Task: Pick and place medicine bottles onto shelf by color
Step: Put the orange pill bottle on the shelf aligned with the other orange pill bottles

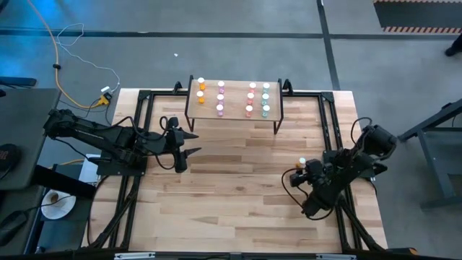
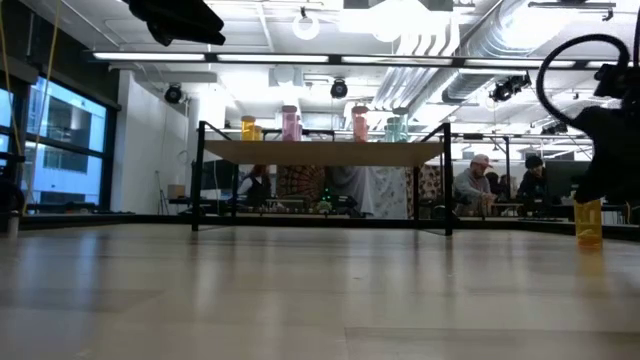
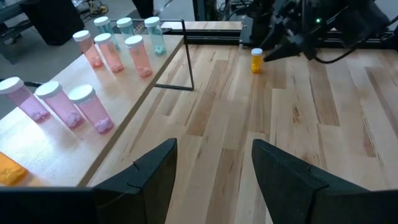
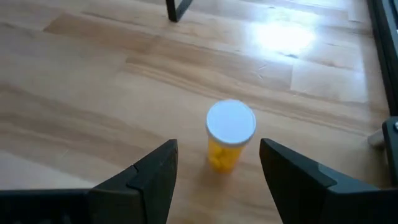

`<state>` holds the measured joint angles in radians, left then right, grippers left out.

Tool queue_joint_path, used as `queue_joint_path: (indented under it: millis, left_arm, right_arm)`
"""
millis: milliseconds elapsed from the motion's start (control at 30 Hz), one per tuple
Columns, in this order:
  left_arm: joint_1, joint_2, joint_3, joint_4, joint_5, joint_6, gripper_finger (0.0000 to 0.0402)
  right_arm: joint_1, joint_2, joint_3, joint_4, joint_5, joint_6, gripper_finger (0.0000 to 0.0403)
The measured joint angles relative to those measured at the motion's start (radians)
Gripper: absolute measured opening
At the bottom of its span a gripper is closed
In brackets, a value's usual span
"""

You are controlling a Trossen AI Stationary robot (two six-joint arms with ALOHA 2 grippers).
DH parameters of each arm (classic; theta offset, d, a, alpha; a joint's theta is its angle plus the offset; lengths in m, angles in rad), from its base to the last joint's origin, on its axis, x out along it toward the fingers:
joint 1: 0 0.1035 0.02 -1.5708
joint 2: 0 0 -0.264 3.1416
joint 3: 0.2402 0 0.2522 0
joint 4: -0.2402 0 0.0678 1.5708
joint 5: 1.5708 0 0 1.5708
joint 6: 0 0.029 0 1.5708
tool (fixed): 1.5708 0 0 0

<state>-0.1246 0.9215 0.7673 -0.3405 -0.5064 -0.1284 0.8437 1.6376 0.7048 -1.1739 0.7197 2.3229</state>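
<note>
The shelf (image 1: 234,112), a small light-wood platform on black legs, stands at the table's far middle. Orange (image 1: 201,87), pink (image 1: 220,97), red (image 1: 250,100) and teal (image 1: 266,97) bottles stand on it in columns. One orange bottle with a white cap (image 4: 229,140) stands upright on the table at the right (image 1: 302,165). My right gripper (image 4: 218,144) is open; this bottle is ahead of its fingers, not yet between them. My left gripper (image 1: 196,143) is open and empty, near the shelf's front left leg.
Black metal frame rails (image 1: 328,123) run along the table's edges and beside the shelf. The shelf's leg (image 3: 188,59) shows ahead of my left gripper. Bare tabletop (image 1: 238,180) lies between the two arms. People sit in the room beyond the table (image 2: 480,185).
</note>
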Motion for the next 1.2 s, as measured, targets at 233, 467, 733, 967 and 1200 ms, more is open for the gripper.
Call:
queue_joint_path:
  millis: [233,467,733,967,1200]
  left_arm:
    - [0.0,0.0,0.0,0.0,0.0,0.0,0.02]
    - [0.0,0.0,0.0,0.0,-0.001,0.0,0.02]
    - [0.0,0.0,0.0,0.0,-0.001,0.0,0.02]
    - [0.0,0.0,0.0,0.0,-0.001,0.0,0.02]
    - [0.0,0.0,0.0,0.0,-0.002,0.0,0.02]
  right_arm:
    - [-0.058,0.023,0.0,0.003,0.014,-0.004,0.022]
    - [-0.098,0.027,0.0,0.016,0.036,-0.02,0.0218]
    - [-0.12,0.027,0.0,0.027,0.012,-0.037,0.0158]
    - [-0.121,0.027,0.0,0.036,0.004,-0.062,0.0097]
    - [-0.121,0.025,0.003,0.029,0.004,-0.078,0.0095]
